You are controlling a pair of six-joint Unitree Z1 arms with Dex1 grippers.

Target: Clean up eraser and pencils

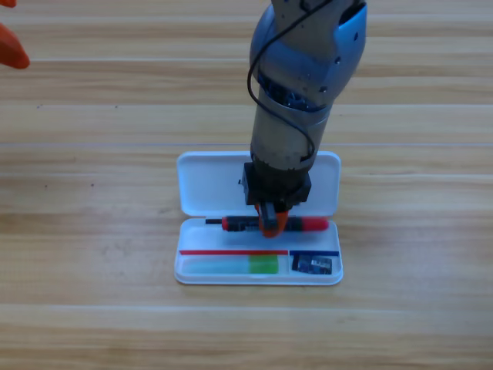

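- My right pincer (pixel 269 223) points down over the white plastic case (pixel 208 185), its orange jaws pinching the black-and-red pencil (pixel 312 224) lying crosswise.
- The light green pencil (pixel 231 266) and small dark eraser (pixel 315 265) lie in the case's front compartments.
- My left pincer (pixel 11 46) waits at the desk's (pixel 92 231) upper left corner.

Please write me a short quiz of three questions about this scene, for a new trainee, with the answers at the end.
1. True or false: the eraser lies in the white case.
2. Which pencil is under the right pincer? A) the green pencil B) the black-and-red pencil
3. Where does the left pincer wait?

Key: 1. True, in the small right compartment. 2. B. 3. At the picture's top left corner, partly cut off.
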